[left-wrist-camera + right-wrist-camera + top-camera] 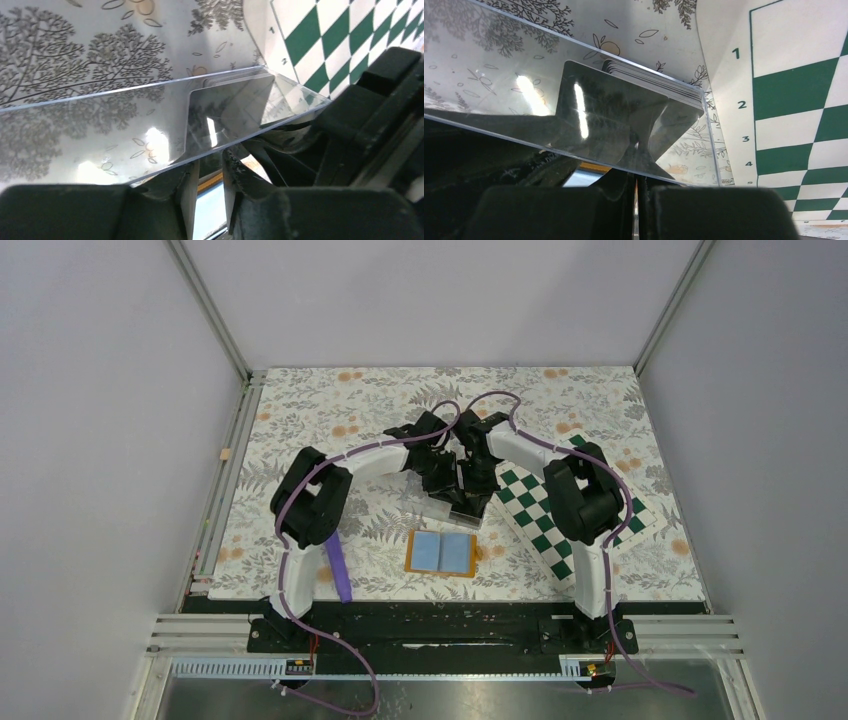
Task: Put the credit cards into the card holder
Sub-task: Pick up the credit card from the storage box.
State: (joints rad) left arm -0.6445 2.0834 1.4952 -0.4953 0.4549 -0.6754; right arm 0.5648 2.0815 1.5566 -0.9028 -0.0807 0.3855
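card holder (441, 553) open, long axis left-right | left pincer (210, 172) apart | right pincer (636, 185) clamped on clear box (499, 85)

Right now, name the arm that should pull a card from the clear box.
Left, probably. The right gripper is shut on the clear box, steadying it; the left gripper stands parted at its rim, facing the credit cards.

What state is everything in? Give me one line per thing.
card holder: open flat, blue lining up.
credit cards: stacked inside the clear box.
left tool: jaws narrowly apart at the box's edge.
right tool: shut, seemingly pinching the box's edge.
clear box: holds the cards, with both tools at its edge.
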